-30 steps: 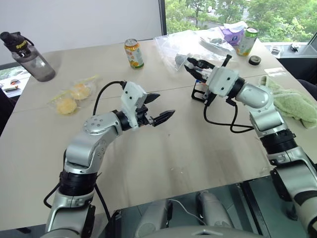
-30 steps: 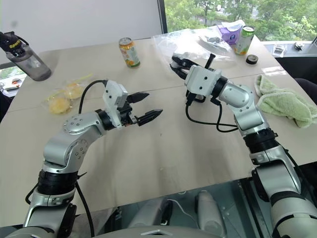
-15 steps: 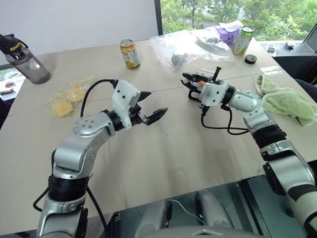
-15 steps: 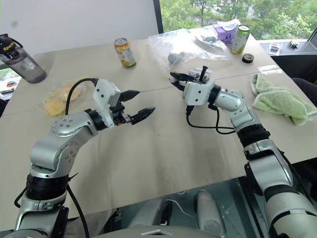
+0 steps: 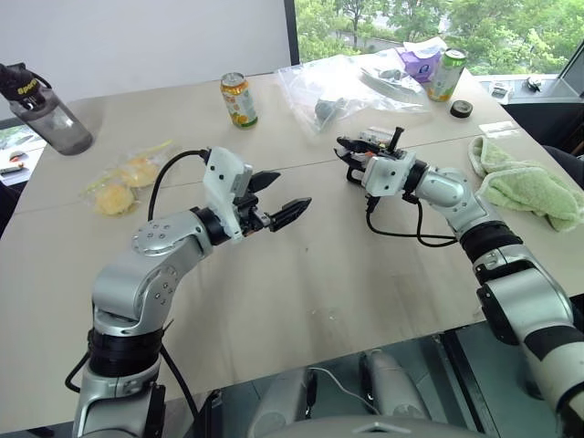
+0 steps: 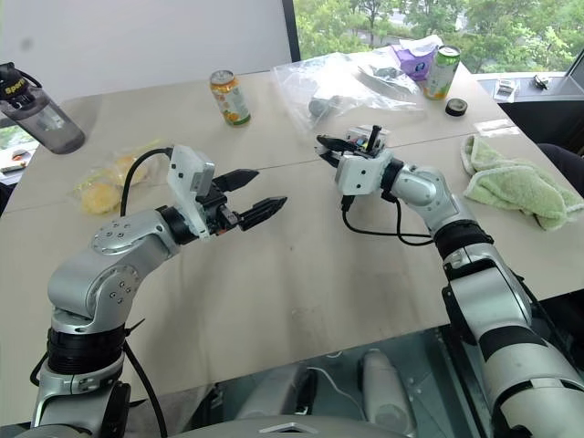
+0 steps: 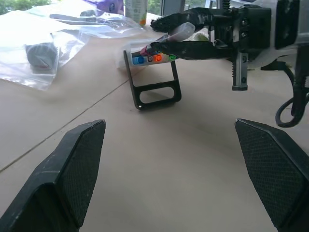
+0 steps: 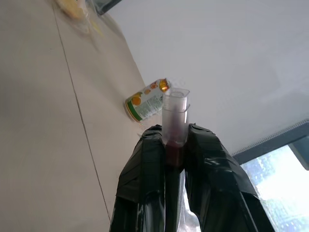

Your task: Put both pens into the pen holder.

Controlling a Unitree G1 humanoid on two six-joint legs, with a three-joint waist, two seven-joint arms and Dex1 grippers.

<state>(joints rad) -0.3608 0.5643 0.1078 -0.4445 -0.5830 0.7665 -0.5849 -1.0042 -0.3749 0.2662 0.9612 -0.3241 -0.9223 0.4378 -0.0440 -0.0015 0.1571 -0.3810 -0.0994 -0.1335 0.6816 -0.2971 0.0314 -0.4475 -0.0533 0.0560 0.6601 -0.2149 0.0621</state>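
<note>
My right gripper [image 5: 345,146] is shut on a pen [image 8: 174,121] with a clear end and a dark red part that sticks out past the fingertips. It hovers level just above the pen holder [image 7: 154,89], a small black looped stand whose whitish top shows bright caps. In the left wrist view the pen's tip [image 7: 181,31] sits right over that top. I cannot tell the other pen apart from the caps in the holder. My left gripper [image 5: 285,193] is open and holds nothing, above the table's middle and well left of the holder.
A clear plastic bag [image 5: 338,87] lies just behind the holder. An orange can [image 5: 239,99] stands at the back, left of centre, and a water bottle [image 5: 41,105] at the far left. A bag of yellow food [image 5: 128,173] lies left. A green towel [image 5: 529,187], a green can [image 5: 444,73] and a tape roll [image 5: 460,109] are on the right.
My right gripper has come down and forward with the pen, closer over the holder. The left gripper has stayed open and roughly in place. The camera shifted slightly.
</note>
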